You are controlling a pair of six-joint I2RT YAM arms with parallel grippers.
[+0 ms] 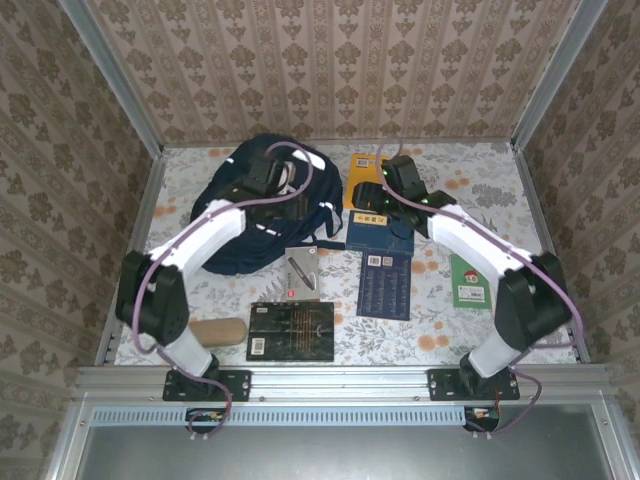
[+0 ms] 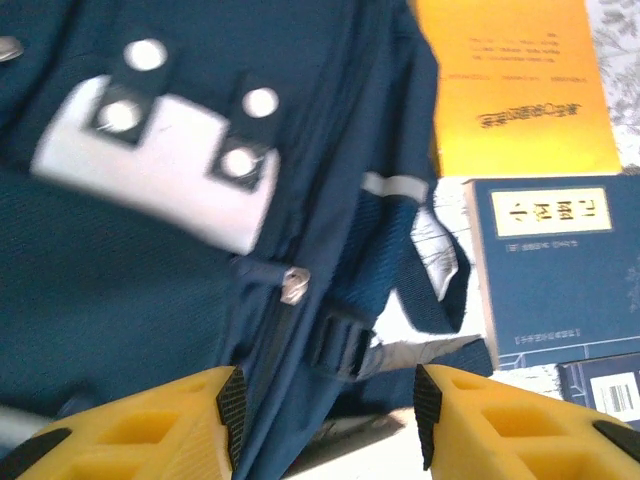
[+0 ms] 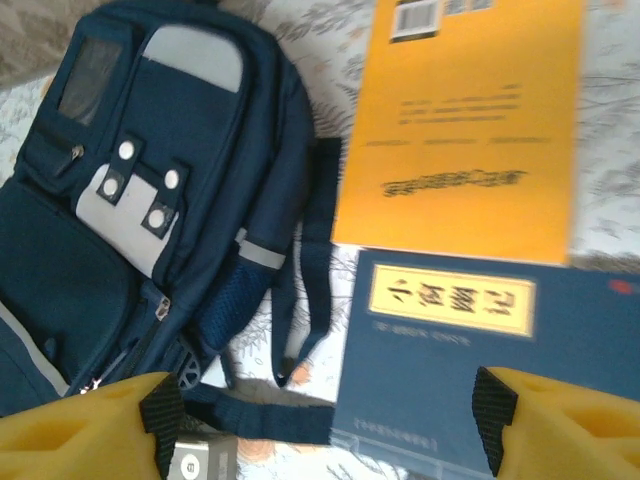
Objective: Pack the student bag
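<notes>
The student bag (image 1: 272, 240) is a navy-blue backpack lying flat at the back left of the table, its white studded patch (image 2: 160, 160) facing up. My left gripper (image 1: 268, 178) hovers over its upper part. In the left wrist view this gripper (image 2: 330, 420) is open, and the bag's side seam, with a zip pull (image 2: 294, 284) and a buckle (image 2: 340, 343), runs down between the jaws close to the left pad. My right gripper (image 3: 325, 420) is open wide above a blue book (image 3: 450, 370) and a bag strap (image 3: 260, 425), holding nothing.
A yellow book (image 1: 360, 168) lies behind the blue book (image 1: 380, 235). A dark blue booklet (image 1: 385, 285), a green booklet (image 1: 468, 280), a small grey book (image 1: 300, 270), a black book (image 1: 290, 330) and a tan case (image 1: 218, 330) lie toward the near edge. Patterned walls enclose the table.
</notes>
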